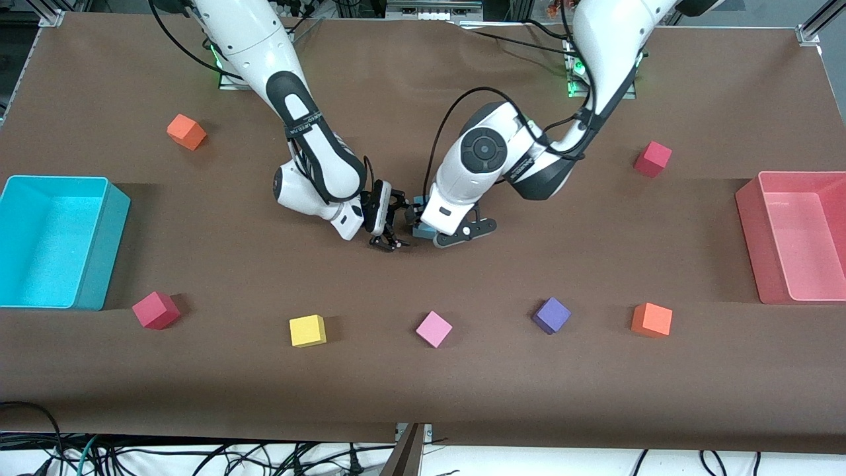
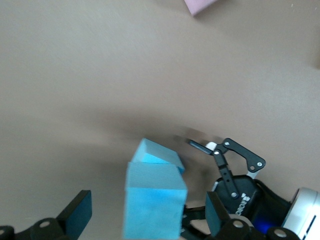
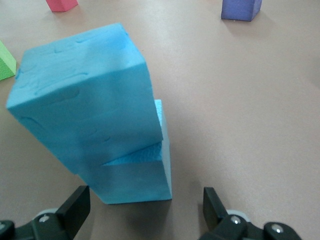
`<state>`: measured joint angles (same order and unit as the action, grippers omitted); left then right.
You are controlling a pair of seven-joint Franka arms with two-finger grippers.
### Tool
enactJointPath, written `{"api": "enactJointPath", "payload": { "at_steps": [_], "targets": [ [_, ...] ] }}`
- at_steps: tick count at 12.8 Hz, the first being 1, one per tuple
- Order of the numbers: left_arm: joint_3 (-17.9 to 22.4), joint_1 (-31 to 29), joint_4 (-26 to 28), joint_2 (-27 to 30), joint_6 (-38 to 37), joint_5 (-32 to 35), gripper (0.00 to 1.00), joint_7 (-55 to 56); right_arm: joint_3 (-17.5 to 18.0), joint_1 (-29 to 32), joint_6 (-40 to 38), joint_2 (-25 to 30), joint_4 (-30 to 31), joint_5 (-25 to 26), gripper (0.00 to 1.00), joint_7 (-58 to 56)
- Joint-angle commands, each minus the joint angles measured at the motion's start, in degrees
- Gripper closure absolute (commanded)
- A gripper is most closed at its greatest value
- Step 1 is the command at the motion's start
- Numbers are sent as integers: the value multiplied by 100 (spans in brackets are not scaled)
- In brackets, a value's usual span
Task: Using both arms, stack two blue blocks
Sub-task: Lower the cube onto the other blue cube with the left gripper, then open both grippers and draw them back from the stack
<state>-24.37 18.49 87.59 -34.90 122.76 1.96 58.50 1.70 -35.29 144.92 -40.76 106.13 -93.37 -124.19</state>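
Mid-frame on the desk (image 1: 198, 396), the two blue blocks (image 3: 100, 115) sit stacked, the top one skewed. Both pincers flank them with fingers apart: right pincer (image 1: 390, 228), left pincer (image 1: 456, 235), seemingly releasing.

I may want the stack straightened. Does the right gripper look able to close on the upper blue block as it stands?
Probably not: the right gripper is open, but its fingers stop short of the stack, with the tilted upper blue block beyond them to the left and nothing blocking.

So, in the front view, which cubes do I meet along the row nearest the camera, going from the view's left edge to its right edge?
Red cube → yellow cube → pink cube → purple cube → orange cube.
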Motion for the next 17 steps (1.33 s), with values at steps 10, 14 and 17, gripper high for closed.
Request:
{"api": "enactJointPath", "payload": {
  "at_steps": [10, 14, 17],
  "targets": [
    [107, -1189, -621, 1413, -3056, 112, 0, -3694, -381, 75, -139, 384, 189, 2635, 0, 2330],
    [1475, -1006, -174, 2424, -3364, 103, 0, -5634, -644, 58, -559, 726, 119, 4104, 0, 4285],
    [2065, -1049, 581, 3267, -3303, 112, 0, -6271, -1083, 66, -1804, 894, -546, 5508, 0, 5812]
  ]
}}
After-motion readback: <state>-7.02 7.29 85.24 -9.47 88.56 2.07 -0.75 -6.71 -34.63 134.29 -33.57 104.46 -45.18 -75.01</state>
